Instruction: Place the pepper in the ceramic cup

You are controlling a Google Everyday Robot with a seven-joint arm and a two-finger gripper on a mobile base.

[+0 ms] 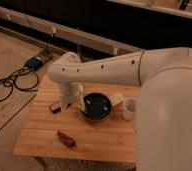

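The reddish-brown pepper (65,139) lies on the wooden table (104,142) near its front left. The white ceramic cup (129,108) stands upright at the right, just beside the black bowl (96,106). My gripper (70,102) hangs below the white arm's wrist at the back left of the table, between a small dark bar (54,106) and the bowl. It is well behind and above the pepper and is mostly hidden by the wrist. My big white arm crosses the view from the right and covers the table's right edge.
A pale flat item (116,97) lies behind the bowl next to the cup. Black cables (9,85) and a dark power box (34,62) lie on the floor to the left. A long rail (89,37) runs along the back.
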